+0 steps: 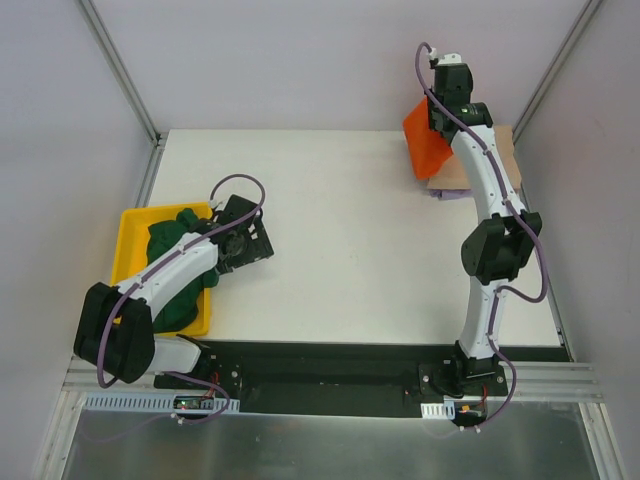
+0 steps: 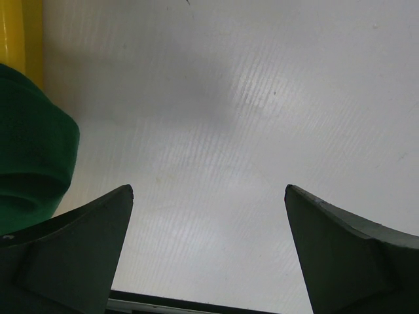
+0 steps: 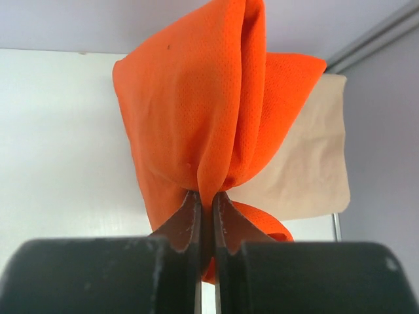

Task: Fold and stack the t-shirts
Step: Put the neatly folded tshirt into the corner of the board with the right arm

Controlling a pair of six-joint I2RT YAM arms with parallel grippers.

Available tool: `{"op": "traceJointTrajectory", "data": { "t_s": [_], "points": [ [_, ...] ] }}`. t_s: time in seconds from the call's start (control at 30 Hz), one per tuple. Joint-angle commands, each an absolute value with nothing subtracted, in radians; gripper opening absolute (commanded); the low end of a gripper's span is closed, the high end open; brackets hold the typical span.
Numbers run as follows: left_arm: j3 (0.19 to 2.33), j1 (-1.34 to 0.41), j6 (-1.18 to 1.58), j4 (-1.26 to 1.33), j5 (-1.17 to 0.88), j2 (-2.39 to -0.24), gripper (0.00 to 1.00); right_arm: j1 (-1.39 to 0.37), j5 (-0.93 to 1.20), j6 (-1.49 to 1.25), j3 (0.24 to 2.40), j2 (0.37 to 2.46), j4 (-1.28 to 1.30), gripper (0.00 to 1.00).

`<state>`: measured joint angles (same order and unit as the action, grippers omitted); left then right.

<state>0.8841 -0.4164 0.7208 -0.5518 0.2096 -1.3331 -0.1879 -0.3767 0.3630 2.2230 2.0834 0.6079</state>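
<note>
Right fingers [image 3: 186,219] pinch shut on a fold of the orange t-shirt [image 3: 190,111], holding it above the tan t-shirt [image 3: 308,163] at the worktop's [image 1: 350,230] far right corner, probably to stack it. Left fingers [image 2: 85,248] gape empty beside the green t-shirt [image 2: 33,150] heaped in the yellow tray [image 1: 132,225].

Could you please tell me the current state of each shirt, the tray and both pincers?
Orange t-shirt: bunched, lifted, pinched by the right pincer.
Tan t-shirt: lying flat, far right corner of the table.
Pale purple t-shirt: mostly hidden under the tan one; only an edge shows.
Green t-shirt: crumpled in the yellow tray, unfolded.
Left pincer: open, empty, over bare table beside the tray.
Right pincer: shut on the orange t-shirt.
</note>
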Motion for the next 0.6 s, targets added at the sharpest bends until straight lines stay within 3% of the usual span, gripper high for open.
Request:
{"op": "traceJointTrajectory", "data": {
  "t_s": [0.0, 0.37, 0.57],
  "points": [
    [0.899, -0.403, 0.707, -0.566, 0.209, -1.285, 0.99, -0.199, -0.310, 0.362, 2.272, 2.022, 0.566, 0.01],
    [0.885, -0.402, 0.724, -0.566, 0.196, -1.284, 0.99, -0.198, -0.126, 0.328, 2.362, 2.086, 0.549, 0.00],
    [0.890, -0.402, 0.724, -0.566, 0.198, -1.299, 0.99, -0.173, -0.176, 0.359, 2.373, 2.129, 0.546, 0.01]
  ]
}}
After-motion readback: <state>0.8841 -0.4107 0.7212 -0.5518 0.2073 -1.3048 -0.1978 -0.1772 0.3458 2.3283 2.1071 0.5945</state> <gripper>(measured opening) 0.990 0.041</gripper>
